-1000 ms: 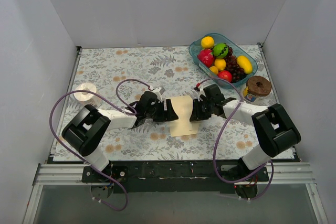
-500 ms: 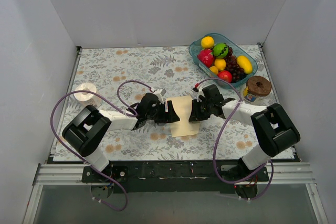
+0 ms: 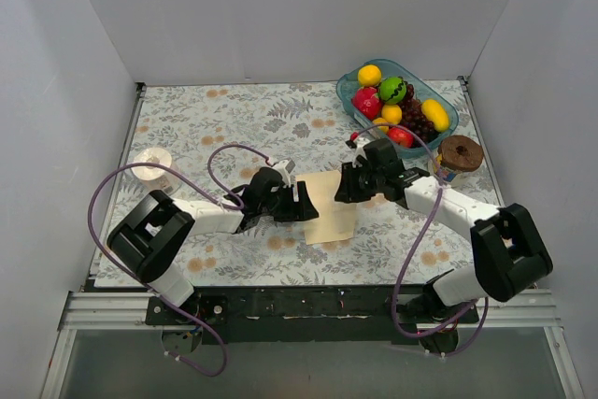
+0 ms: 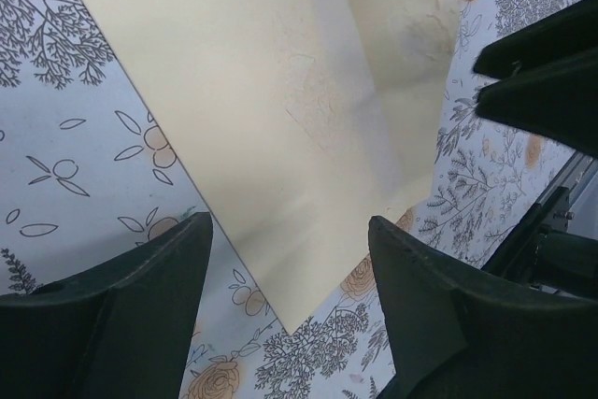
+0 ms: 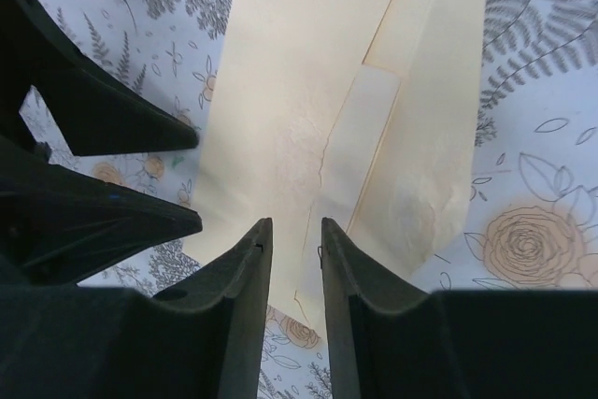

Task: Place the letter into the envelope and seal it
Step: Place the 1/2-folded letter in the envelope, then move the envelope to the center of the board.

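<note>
The envelope (image 3: 329, 207) is a pale cream sheet lying flat on the flowered cloth between my two arms, with a folded panel (image 5: 420, 128) along one side. The letter is hidden from every view. My left gripper (image 3: 306, 205) sits low at the envelope's left edge. It is open wide, and a corner of the envelope (image 4: 299, 259) lies under the gap, touching neither of its fingers (image 4: 121, 315). My right gripper (image 3: 343, 188) hovers over the envelope's far right part. Its narrow gap (image 5: 295, 223) holds nothing, and the paper below shows through it.
A teal tray (image 3: 448, 122) of toy fruit stands at the back right. A jar with a brown lid (image 3: 459, 153) is just in front of that tray. A white roll (image 3: 153, 164) lies at the left. Grey walls close in three sides.
My right gripper has risen and drawn back toward the envelope's far right corner, and its jaws have spread a little. The left gripper and the envelope have barely moved.
</note>
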{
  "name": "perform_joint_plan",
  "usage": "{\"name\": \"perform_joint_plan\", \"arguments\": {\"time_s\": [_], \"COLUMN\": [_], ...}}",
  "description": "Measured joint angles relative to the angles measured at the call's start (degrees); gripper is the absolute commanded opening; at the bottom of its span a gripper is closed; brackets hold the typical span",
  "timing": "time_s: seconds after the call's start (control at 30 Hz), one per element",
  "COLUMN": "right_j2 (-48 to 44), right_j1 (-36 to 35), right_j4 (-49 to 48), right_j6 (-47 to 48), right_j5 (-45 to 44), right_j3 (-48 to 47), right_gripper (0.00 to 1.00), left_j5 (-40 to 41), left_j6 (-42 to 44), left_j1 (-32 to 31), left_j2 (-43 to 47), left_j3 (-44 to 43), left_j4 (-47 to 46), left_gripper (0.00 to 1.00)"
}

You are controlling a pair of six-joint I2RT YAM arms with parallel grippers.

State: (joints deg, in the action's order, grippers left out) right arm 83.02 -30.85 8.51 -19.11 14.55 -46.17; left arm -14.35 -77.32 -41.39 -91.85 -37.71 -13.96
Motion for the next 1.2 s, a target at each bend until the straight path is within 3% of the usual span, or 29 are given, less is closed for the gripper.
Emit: {"name": "perform_joint_plan", "arguments": {"time_s": [0.37,0.43,0.5,0.77,1.03,1.2], "right_j2": [-8.61,-8.39,-7.82,-5.25,0.50,2.32], "right_j1": [3.91,4.79,5.66,9.20,10.62,10.64], "right_j4": [1.53,0.98,0.55,-5.20,-12.59,-15.17], "right_j6": [-1.75,-2.27,-3.17,-6.08,-7.65,-7.67], "right_j5": [-8.81,-8.33,-7.06,-0.07,6.64,8.87], "right_j3": [2.54,4.55,6.49,11.58,12.68,12.68], "right_gripper": [0.52,0.52,0.53,0.53,0.49,0.35], "left_j5": [3.02,3.67,4.33,6.25,6.86,6.88], "left_j6": [0.02,0.07,0.17,0.20,0.63,1.01], "left_j1": [0.00,0.04,0.44,3.67,7.52,9.11], "left_j2": [6.16,8.02,9.75,16.37,19.76,21.05], "left_j3": [1.36,1.27,0.79,-0.42,-0.42,-0.42], "left_j4": [5.27,6.34,7.52,10.58,13.18,14.27], "left_gripper": [0.80,0.85,0.96,0.98,0.98,0.98]}}
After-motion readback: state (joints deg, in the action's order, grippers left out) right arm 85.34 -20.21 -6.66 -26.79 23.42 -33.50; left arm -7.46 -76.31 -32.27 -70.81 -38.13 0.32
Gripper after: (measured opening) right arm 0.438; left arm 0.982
